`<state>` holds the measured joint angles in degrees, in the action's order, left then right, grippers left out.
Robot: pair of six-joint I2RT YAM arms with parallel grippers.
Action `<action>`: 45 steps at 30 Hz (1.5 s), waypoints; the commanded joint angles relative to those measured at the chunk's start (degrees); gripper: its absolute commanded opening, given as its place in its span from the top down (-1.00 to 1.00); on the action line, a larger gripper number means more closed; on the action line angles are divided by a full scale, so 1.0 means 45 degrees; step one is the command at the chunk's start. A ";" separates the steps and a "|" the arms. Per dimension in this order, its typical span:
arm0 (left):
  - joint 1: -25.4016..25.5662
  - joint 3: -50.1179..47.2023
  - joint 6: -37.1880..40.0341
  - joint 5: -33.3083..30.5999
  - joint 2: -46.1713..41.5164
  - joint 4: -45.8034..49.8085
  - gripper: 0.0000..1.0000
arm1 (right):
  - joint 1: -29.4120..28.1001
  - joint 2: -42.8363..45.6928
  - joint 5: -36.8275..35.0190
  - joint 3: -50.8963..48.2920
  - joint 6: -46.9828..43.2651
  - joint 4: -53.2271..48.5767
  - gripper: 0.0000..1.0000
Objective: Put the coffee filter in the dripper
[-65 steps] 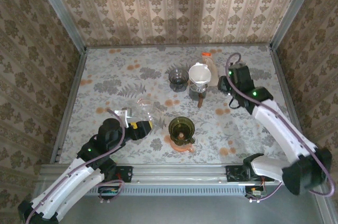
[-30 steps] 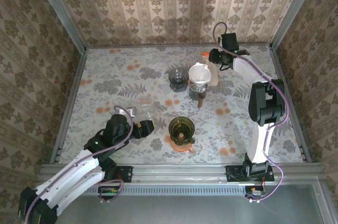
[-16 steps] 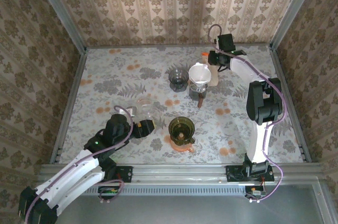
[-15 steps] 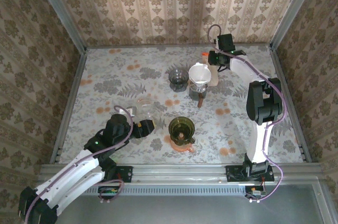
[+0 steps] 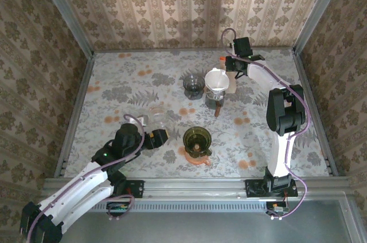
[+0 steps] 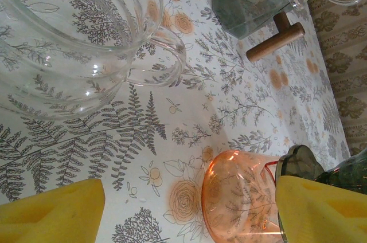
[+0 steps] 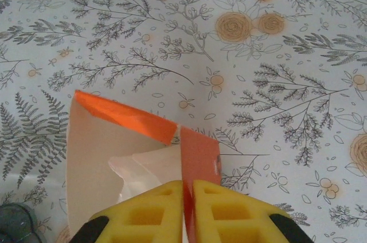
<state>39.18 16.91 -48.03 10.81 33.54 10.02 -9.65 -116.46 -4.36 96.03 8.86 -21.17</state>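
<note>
White coffee filters [image 7: 140, 168] sit inside an open carton [image 7: 92, 157] with orange flaps, at the back of the table beside the dripper. My right gripper [image 7: 187, 188] [image 5: 230, 66] is above the carton [image 5: 229, 79], shut on its upright orange flap [image 7: 199, 157]. The dripper [image 5: 217, 81] is a pale cone with a handle, resting on a dark jug with a wooden handle [image 5: 218, 108]. My left gripper [image 5: 160, 136] [image 6: 189, 197] hovers low over the table near the front, open, with nothing between its yellow fingers [image 6: 51, 211].
A clear glass carafe [image 5: 157, 117] [image 6: 69, 31] stands just beyond the left gripper. To its right a green glass cup [image 5: 196, 140] sits on an orange glass mug. A dark glass [image 5: 194, 83] stands left of the dripper. Walls enclose the table.
The right gripper has moved down and toward the back, over the carton and its jaws have closed on the orange flap. The left arm has not moved.
</note>
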 commanded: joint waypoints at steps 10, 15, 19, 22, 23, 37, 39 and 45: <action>-0.0113 -0.0100 -0.0206 0.0313 -0.0109 -0.0478 -0.58 | -0.0039 0.0988 -0.1351 -0.1031 -0.0231 0.0055 0.83; -0.0113 -0.0284 -0.0281 0.0473 -0.0177 -0.0732 -0.58 | 0.0069 0.1688 -0.1813 -0.1583 -0.0278 -0.0078 0.85; -0.0113 -0.0346 -0.0229 0.0509 -0.0394 -0.0724 -0.58 | 0.0174 0.2189 -0.2106 -0.1898 -0.0324 -0.0271 0.85; -0.0113 -0.0360 -0.0206 0.0528 -0.0635 -0.0626 -0.58 | 0.0267 0.2476 -0.2333 -0.2127 -0.0383 -0.0425 0.85; -0.0113 -0.0359 -0.0186 0.0528 -0.0708 -0.0582 -0.58 | 0.0303 0.2540 -0.2423 -0.2193 -0.0402 -0.0504 0.85; -0.0113 -0.0378 -0.0166 0.0489 -0.1398 -0.0079 -0.58 | 0.0835 0.2724 -0.2791 -0.3309 -0.0334 -0.0202 0.81; -0.0114 -0.0355 -0.0167 0.0489 -0.1369 -0.0080 -0.58 | 0.0836 0.2712 -0.2803 -0.3332 -0.0285 -0.0181 0.71; -0.0117 -0.0354 -0.0166 0.0469 -0.1379 -0.0083 -0.58 | 0.0841 0.3014 -0.2810 -0.3390 0.0059 -0.0090 0.41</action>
<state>38.89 15.73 -48.42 12.45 27.99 8.93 -6.00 -105.41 -15.94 81.43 7.88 -21.91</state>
